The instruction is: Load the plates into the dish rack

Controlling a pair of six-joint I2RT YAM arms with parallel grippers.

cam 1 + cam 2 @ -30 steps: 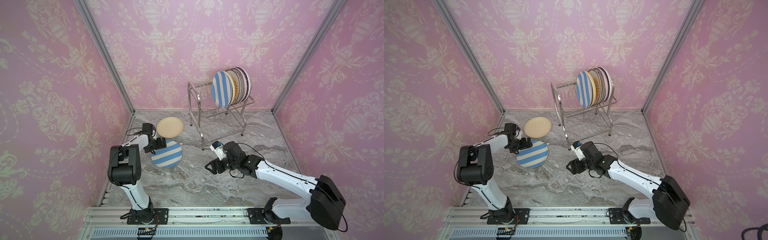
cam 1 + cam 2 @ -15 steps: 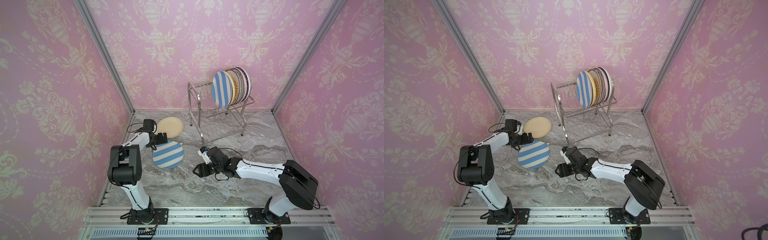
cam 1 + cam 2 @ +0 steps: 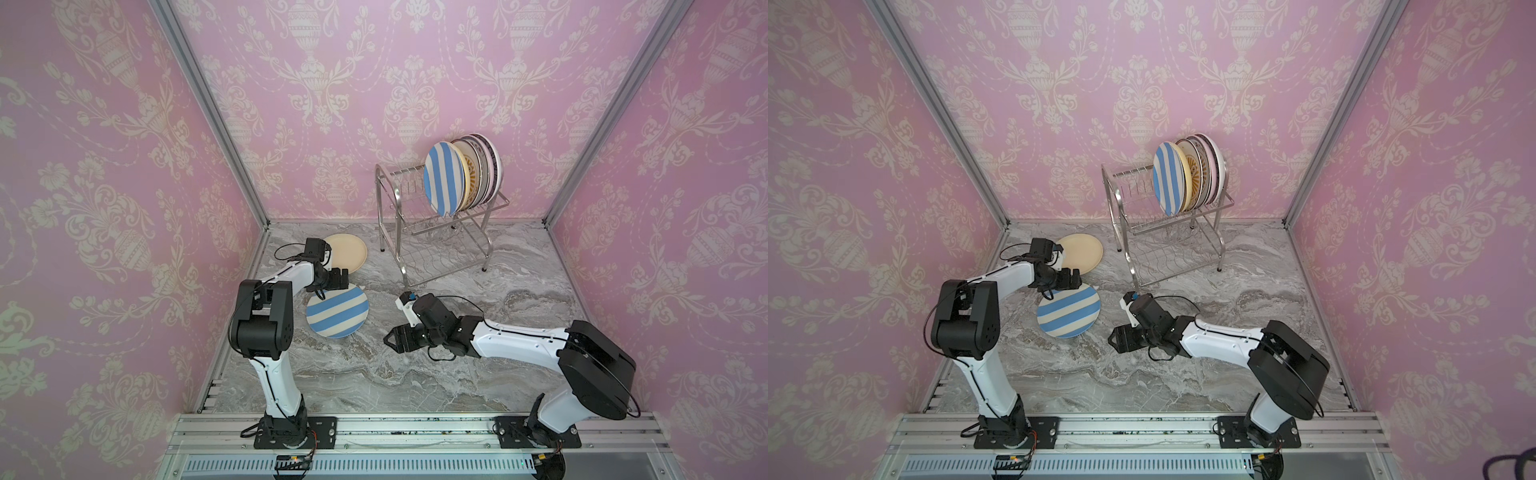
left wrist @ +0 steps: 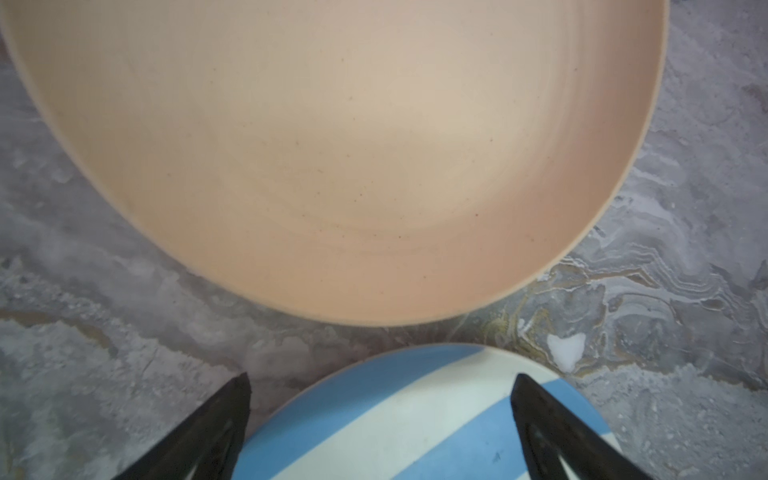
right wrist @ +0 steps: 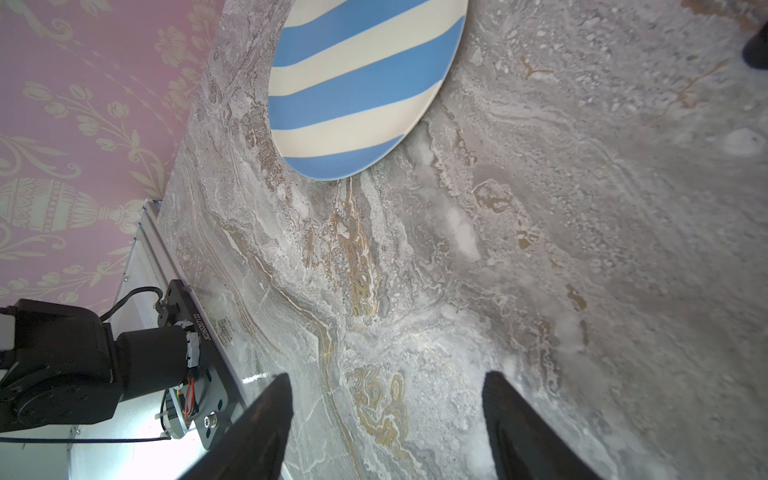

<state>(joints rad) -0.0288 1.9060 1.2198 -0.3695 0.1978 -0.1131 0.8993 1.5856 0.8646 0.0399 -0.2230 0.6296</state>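
Two plates lie flat on the marble in both top views: a cream-yellow plate (image 3: 347,252) (image 3: 1079,253) and a blue-and-white striped plate (image 3: 337,311) (image 3: 1069,311) nearer me. My left gripper (image 3: 343,277) (image 3: 1074,277) hovers open over the striped plate's far rim; in the left wrist view the striped plate (image 4: 395,415) shows between the jaws of the left gripper (image 4: 381,380), with the cream plate (image 4: 332,145) beyond. My right gripper (image 3: 390,338) (image 5: 386,378) is open over bare marble, right of the striped plate (image 5: 357,83). The dish rack (image 3: 440,232) (image 3: 1167,245) holds several plates upright in its top tier.
The rack's lower tier (image 3: 436,259) holds nothing, and so do the top tier's left slots (image 3: 405,183). Pink patterned walls close in the marble table (image 3: 415,374) on three sides. The left arm's base (image 5: 62,361) sits at the front rail.
My right gripper swung left toward the striped plate as its arm folded, then held still. My left gripper shifted slightly toward the cream plate. The striped plate has slid slightly right and toward me; the cream plate has not moved.
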